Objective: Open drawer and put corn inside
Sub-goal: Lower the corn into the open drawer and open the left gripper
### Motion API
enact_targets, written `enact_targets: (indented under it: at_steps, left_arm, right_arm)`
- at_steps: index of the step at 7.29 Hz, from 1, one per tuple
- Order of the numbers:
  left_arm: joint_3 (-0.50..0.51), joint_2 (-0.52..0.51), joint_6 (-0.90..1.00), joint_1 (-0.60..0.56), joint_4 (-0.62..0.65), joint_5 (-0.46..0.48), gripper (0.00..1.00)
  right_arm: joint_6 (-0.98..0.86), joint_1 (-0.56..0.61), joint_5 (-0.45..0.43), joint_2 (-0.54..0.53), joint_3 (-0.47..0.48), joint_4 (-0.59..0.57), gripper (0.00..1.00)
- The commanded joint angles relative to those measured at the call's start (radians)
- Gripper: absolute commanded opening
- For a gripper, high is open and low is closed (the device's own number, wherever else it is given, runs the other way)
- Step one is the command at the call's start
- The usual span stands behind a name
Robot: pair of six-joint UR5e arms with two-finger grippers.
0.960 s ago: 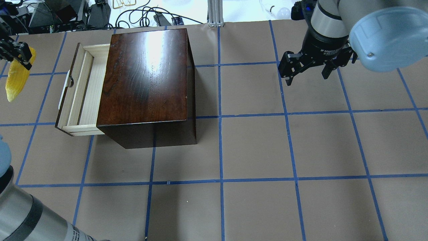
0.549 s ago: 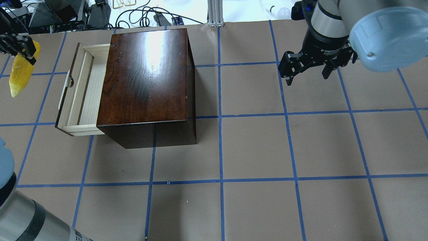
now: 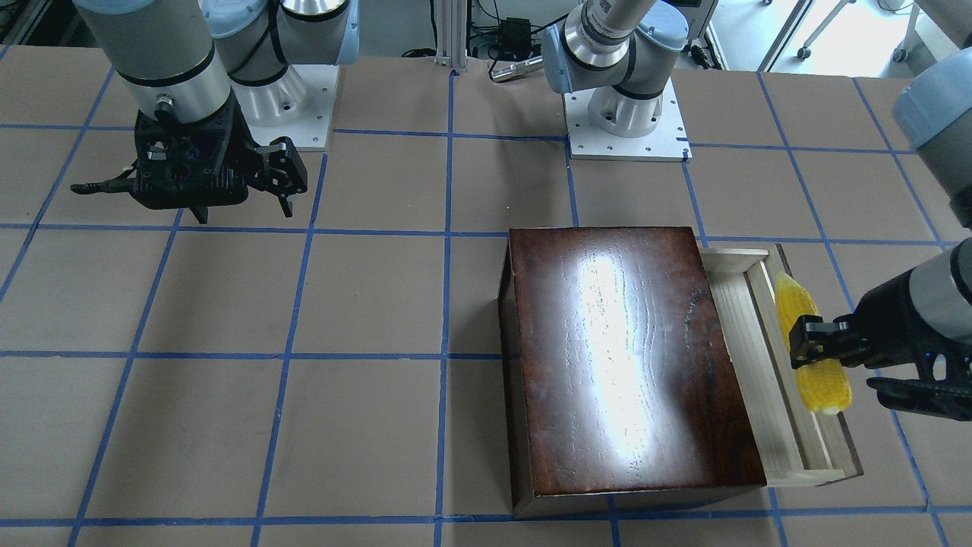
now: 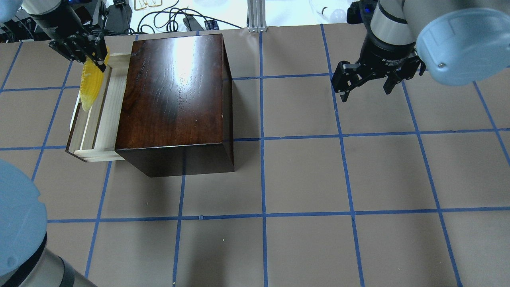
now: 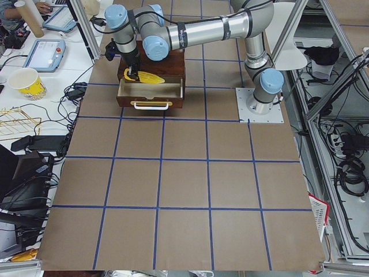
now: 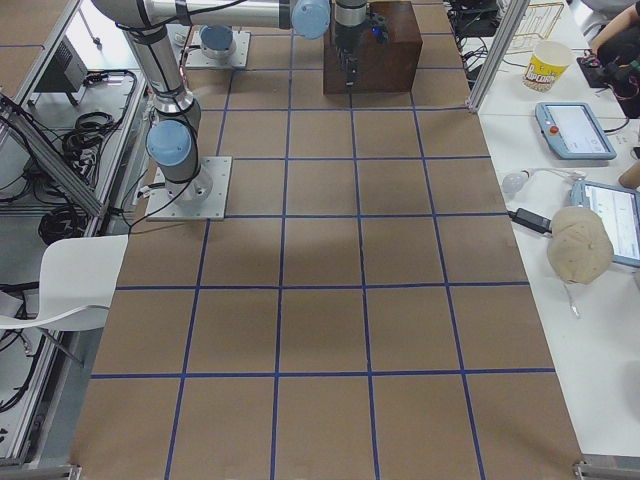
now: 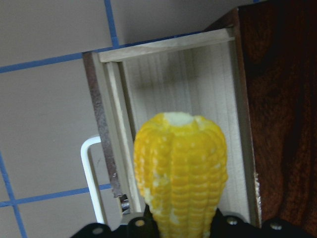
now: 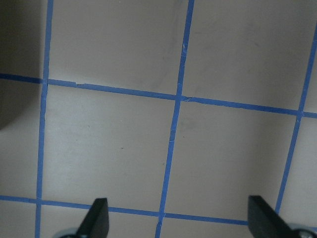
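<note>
Above the open drawer (image 4: pixel 104 119) by the desk's (image 4: pixel 303 175) far edge, yellow kerneled corn (image 7: pixel 181 168) pinched in my left tool (image 4: pixel 94 59), right tool (image 4: pixel 366 92) spread, brown desk, blue tape grid.

The left arm reaches far out, its wrist bent so the left gripper (image 4: pixel 92 54) points almost straight down. Its fingers are clamped across the corn (image 4: pixel 89 85), which juts out ahead of the claw, tip away from the palm. The right arm is folded, wrist near vertical; the right gripper (image 4: pixel 365 89) hangs facing down, fingers spread wide apart
</note>
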Motion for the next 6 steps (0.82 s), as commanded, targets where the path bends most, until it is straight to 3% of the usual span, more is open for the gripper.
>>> enact_targets:
  at_steps: [1, 6]
  left_arm:
    - [-0.045, -0.004, 0.056, 0.008, 0.036, 0.003, 0.0]
    - [-0.053, -0.047, 0.005, 0.023, 0.04, -0.007, 0.0]
  right_arm:
    - [0.0, -0.002, 0.0, 0.0, 0.0, 0.0, 1.0]
    - [0.0, -0.002, 0.0, 0.0, 0.0, 0.0, 1.0]
